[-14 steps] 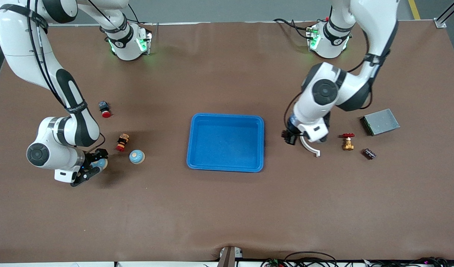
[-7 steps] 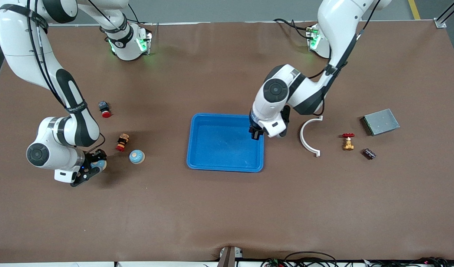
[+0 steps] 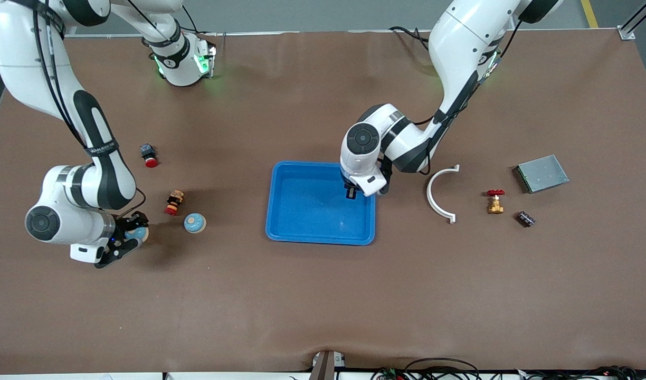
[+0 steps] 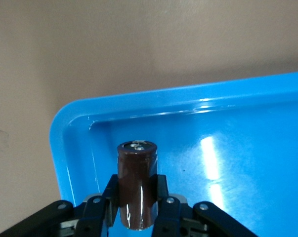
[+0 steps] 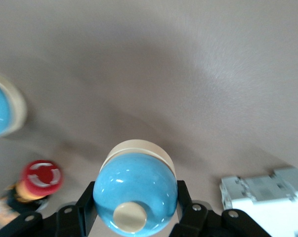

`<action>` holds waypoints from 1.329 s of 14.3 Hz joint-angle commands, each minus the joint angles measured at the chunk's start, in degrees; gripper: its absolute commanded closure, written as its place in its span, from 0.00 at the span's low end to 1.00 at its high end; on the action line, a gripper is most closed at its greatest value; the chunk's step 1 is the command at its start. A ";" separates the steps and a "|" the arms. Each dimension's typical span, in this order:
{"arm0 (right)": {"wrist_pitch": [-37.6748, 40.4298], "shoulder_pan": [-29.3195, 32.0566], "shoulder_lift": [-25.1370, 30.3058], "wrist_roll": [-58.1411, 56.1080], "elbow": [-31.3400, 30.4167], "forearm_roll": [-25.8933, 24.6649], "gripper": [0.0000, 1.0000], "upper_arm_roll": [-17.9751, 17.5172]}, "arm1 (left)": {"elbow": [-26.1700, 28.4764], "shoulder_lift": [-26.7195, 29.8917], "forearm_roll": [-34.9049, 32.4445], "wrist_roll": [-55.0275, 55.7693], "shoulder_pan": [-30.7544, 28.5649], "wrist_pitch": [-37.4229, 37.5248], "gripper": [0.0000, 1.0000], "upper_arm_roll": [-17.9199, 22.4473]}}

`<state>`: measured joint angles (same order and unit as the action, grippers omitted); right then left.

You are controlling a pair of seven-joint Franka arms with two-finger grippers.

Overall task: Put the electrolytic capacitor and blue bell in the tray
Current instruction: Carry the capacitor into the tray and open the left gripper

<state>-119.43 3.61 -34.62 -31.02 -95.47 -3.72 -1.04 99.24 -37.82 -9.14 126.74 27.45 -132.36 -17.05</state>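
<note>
From the front view you see your left gripper (image 3: 350,193) over the blue tray (image 3: 302,232), while the left wrist view shows it clamping the brown capacitor (image 4: 137,182), and the right wrist view shows your right gripper (image 5: 136,215) gripping the blue bell (image 5: 136,190) above the table (image 5: 188,74).
</note>
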 commanded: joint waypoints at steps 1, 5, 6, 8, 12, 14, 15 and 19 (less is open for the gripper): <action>5.51 -3.85 5.51 9.80 -0.60 -0.50 0.85 -0.19 | -1.77 -0.77 -2.89 1.93 1.29 1.15 1.00 0.52; 10.53 -11.32 10.27 26.75 -0.95 1.95 0.85 -0.28 | -1.86 -1.73 -5.53 1.84 1.20 0.88 1.00 0.43; 11.23 -12.99 11.15 30.37 -0.95 3.00 0.86 -0.28 | -1.86 -1.73 -5.53 1.67 1.20 0.88 0.99 0.43; 11.50 -15.89 11.77 36.26 -0.95 5.11 0.86 -0.28 | -1.95 -1.73 -5.36 1.93 1.20 0.88 0.46 0.35; 10.28 -21.26 11.60 47.16 -0.95 9.77 0.86 -0.19 | -3.27 0.63 -5.53 1.32 0.85 1.93 0.00 0.43; 7.65 -25.03 11.33 54.71 -1.04 10.31 0.86 -0.19 | -3.44 3.26 -5.54 -0.17 -0.11 5.35 0.00 0.43; 6.68 -26.79 11.24 57.97 -1.04 10.31 0.86 -0.19 | -3.88 4.49 -5.45 -0.18 -0.55 6.32 0.00 0.52; 3.07 -31.90 8.79 64.14 -1.04 12.67 0.86 -0.19 | -4.41 9.85 -5.62 -7.36 -4.85 13.52 0.00 0.43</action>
<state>-114.64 -26.85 -24.77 30.90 -96.04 6.74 -1.79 94.08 -31.35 -13.69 123.46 24.73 -122.39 -16.59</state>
